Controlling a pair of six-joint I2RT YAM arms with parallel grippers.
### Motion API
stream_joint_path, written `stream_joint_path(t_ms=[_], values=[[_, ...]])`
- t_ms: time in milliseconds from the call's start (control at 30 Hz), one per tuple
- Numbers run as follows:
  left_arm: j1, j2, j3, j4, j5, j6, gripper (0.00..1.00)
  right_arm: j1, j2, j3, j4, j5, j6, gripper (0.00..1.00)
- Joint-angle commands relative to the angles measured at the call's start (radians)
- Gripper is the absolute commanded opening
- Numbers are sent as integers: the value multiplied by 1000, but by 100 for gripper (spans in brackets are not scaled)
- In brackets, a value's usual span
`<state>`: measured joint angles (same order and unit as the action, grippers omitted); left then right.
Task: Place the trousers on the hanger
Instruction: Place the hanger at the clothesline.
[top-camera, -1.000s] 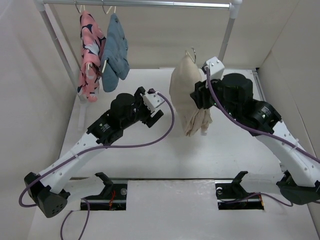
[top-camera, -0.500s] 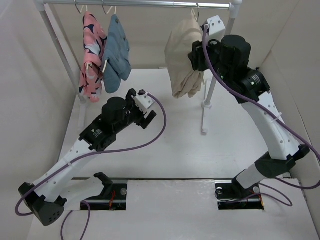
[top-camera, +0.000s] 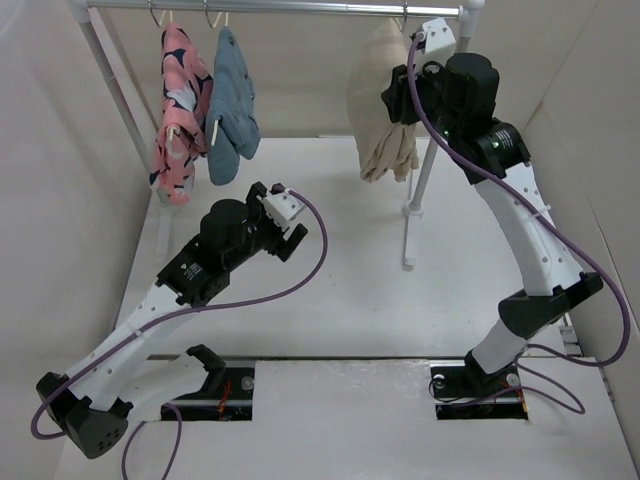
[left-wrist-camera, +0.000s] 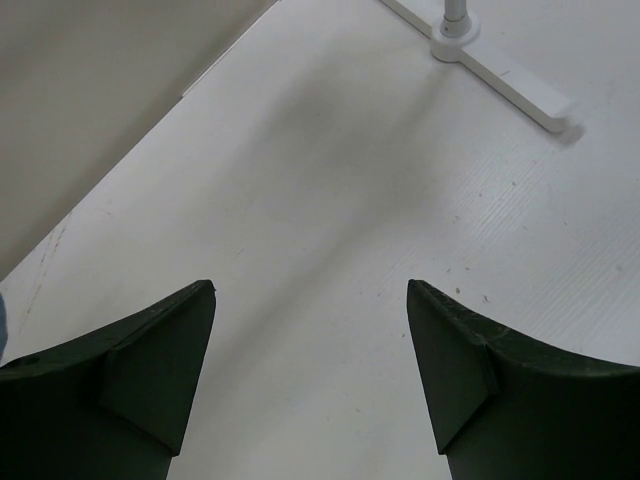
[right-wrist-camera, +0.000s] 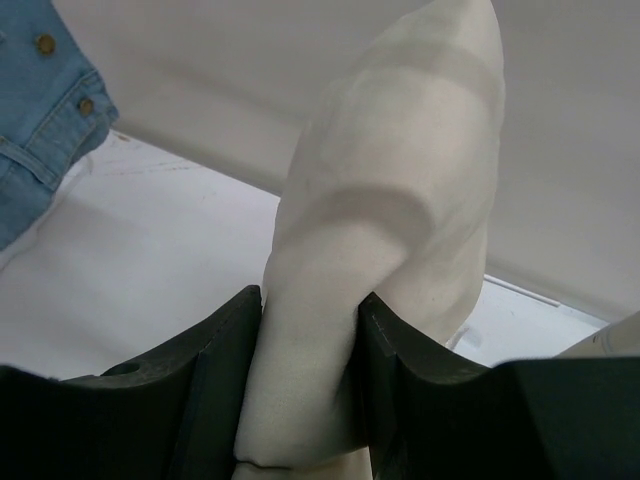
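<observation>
Your right tool has lifted the soft trousers to the rail, gripping their thick fold; left tool wide, empty.

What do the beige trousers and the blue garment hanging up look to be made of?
The trousers: soft, matt woven cloth, perhaps cotton; they bulge and crease where the right gripper pinches them. The blue garment: likely denim, given its stitched seams and small brassy studs.
</observation>
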<state>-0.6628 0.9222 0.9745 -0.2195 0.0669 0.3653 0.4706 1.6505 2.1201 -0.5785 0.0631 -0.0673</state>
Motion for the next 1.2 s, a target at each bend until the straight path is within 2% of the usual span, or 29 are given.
stream_joint_path(t_ms=[0,233,300,433,533,567,767,833,1033,1167], values=[[9,-29,-13,46,-4,-20,75,-21,-5,74,203,-71,40,0],[9,-39,-22,55,-4,-20,75,-70,6,6,193,-118,77,1],[9,-39,-22,55,-4,-20,75,-70,-20,-51,193,-127,77,11],[9,-39,-31,55,-4,-20,75,-70,-53,-133,203,-128,77,59],[9,-39,-31,65,-4,-20,75,-79,-76,-158,178,-128,77,72],[9,-39,-31,65,-4,-20,75,-79,-89,-158,178,-118,77,79],[9,-39,-31,65,-4,-11,75,-79,-139,-203,120,-89,67,90],[9,-39,-31,65,-4,-11,75,-79,-139,-203,91,-103,67,100],[9,-39,-13,20,-4,-2,76,-79,-210,-135,20,-126,67,100],[19,-39,-13,20,-16,-2,80,-70,-273,-124,-4,-115,67,100]])
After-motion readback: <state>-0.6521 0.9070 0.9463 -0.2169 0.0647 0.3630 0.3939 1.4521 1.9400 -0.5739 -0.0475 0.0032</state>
